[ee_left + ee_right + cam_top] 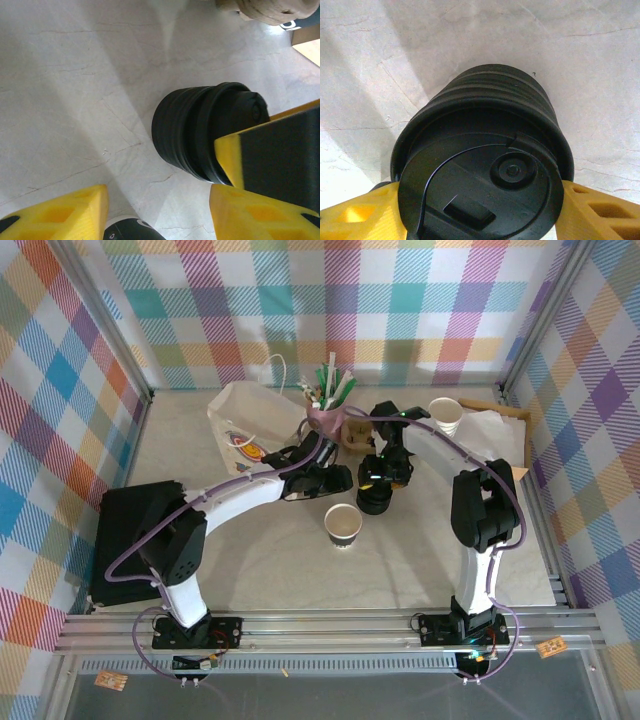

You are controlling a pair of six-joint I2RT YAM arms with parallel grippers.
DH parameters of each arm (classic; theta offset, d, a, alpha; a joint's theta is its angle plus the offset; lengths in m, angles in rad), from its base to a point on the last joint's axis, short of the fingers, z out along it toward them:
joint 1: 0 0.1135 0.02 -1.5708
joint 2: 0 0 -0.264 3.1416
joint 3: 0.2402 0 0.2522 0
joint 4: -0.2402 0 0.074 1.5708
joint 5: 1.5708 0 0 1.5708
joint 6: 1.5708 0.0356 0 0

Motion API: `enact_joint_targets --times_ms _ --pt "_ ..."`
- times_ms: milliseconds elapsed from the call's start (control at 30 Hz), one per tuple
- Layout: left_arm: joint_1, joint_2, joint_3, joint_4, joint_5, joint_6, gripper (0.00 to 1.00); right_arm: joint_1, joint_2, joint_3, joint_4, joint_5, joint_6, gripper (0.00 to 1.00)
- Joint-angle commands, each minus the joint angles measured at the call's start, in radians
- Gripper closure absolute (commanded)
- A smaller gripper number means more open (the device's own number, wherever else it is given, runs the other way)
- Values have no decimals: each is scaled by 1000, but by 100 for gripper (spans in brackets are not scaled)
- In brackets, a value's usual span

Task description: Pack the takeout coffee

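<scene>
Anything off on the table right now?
No spill visible. One oddity: the coffee cup stands upright with no lid on it, while the right gripper clamps the lid stack.

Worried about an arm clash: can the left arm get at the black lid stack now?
Probably not cleanly. The right gripper straddles the lid stack, a finger against each side; the open left gripper beside it would likely hit those fingers.

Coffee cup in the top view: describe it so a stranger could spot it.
On the pale table find the black lid stack near the middle. Toward the near edge stands the coffee cup: open-topped, brown inside, black-banded, unlike the plain white cups far right.
</scene>
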Motion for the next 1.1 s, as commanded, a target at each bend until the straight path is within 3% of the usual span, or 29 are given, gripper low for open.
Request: enact_joint_targets --times_ms 0,467,1067 --pt "6 16 -16 49 16 -49 46 -19 -42 -11 -13 -29 -23 47" --pt "-9 29 12 43 11 -63 46 -41 -87 -29 -16 -81 -44 50" --pt "-11 -109 139 -128 -38 76 48 -28 -300 -15 -137 -31 -61 49"
